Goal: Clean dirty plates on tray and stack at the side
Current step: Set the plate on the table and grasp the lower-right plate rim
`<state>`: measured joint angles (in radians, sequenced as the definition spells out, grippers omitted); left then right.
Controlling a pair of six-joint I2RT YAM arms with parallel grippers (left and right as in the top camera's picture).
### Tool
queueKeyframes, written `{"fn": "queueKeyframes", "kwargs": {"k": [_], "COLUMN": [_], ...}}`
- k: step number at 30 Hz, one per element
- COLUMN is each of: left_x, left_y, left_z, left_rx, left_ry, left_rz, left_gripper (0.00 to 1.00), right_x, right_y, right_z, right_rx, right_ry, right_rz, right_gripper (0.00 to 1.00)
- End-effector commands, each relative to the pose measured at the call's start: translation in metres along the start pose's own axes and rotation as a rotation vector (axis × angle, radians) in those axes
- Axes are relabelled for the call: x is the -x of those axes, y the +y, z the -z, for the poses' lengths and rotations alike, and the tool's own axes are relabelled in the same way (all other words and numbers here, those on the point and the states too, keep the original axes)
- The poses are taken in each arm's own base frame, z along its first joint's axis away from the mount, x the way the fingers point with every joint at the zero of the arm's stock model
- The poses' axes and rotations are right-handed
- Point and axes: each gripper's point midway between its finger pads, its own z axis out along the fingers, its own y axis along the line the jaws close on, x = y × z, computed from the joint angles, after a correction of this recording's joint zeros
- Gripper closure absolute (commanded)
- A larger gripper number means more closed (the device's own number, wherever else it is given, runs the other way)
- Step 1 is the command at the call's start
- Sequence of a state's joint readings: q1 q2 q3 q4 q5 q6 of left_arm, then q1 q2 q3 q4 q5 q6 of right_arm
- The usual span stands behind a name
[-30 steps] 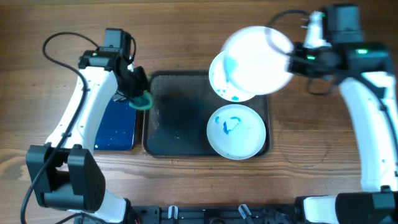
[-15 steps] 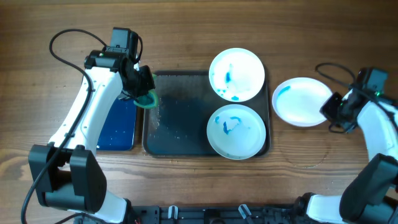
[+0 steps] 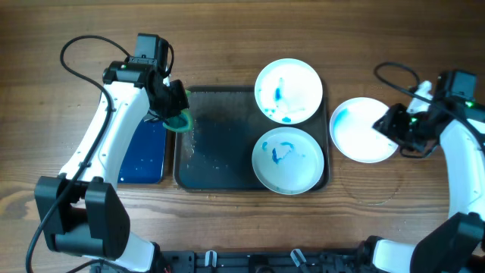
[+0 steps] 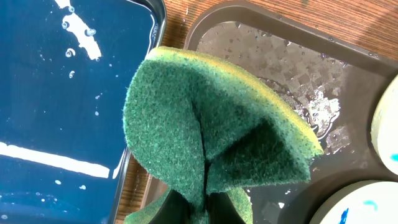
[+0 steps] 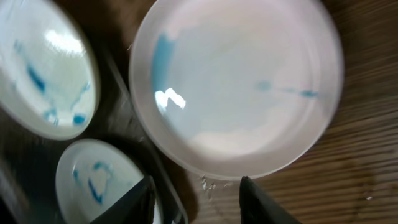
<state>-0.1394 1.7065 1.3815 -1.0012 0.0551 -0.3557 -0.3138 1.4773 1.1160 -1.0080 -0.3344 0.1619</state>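
Observation:
A dark tray [image 3: 216,148] holds two white plates smeared with blue, one at the back [image 3: 288,91] and one at the front [image 3: 288,159]. A third white plate [image 3: 360,133] with a blue smear lies on the wood to the right of the tray. My left gripper [image 3: 176,114] is shut on a folded green sponge [image 4: 211,124] over the tray's back left corner [image 4: 280,59]. My right gripper [image 3: 396,127] is open at the third plate's right rim; in the right wrist view its fingers [image 5: 196,199] stand apart just off the plate's [image 5: 236,87] edge.
A blue water basin [image 3: 140,152] stands left of the tray and shows in the left wrist view [image 4: 56,112]. Water drops lie on the tray floor. A faint wet ring marks the wood [image 3: 371,186] in front of the third plate.
The right arm carried the third plate from above the tray down onto the wood at the right and let it go. The left arm with the sponge shifted slightly, then stayed.

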Motion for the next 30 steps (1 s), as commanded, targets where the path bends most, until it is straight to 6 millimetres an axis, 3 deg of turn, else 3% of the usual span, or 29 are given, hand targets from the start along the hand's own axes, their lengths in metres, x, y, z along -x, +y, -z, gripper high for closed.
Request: {"fn": "queueKeyframes", "kwargs": {"k": [1, 3, 8, 14, 20, 25, 30], "left_x": [0.004, 0.004, 0.004, 0.004, 0.004, 0.002, 0.002], "left_y": [-0.006, -0.006, -0.006, -0.007, -0.007, -0.006, -0.006], "left_z": [0.011, 0.011, 0.011, 0.011, 0.011, 0.011, 0.011], "left_rx": [-0.03, -0.03, -0.03, -0.032, -0.031, -0.028, -0.027], "left_ry": [-0.028, -0.028, -0.028, -0.031, -0.03, -0.022, -0.02], "left_rz": [-0.021, -0.021, -0.021, -0.021, -0.021, -0.02, -0.015], "left_gripper": [0.96, 0.96, 0.96, 0.96, 0.96, 0.96, 0.96], "right_x": [-0.026, -0.045, -0.079, -0.086, -0.098, -0.104, -0.107], "right_y": [0.042, 0.055, 0.058, 0.057, 0.056, 0.064, 0.109], "right_z": [-0.007, -0.02, -0.065, -0.095, -0.122, -0.126, -0.102], "right_rx": [0.093, 0.077, -0.069, -0.075, -0.076, -0.059, 0.087], "right_ry": [0.082, 0.134, 0.155, 0.161, 0.245, 0.259, 0.247], "right_rz": [0.132, 0.163, 0.236, 0.315, 0.35, 0.368, 0.375], "right_gripper": [0.55, 0.55, 0.55, 0.57, 0.69, 0.95, 0.96]}}
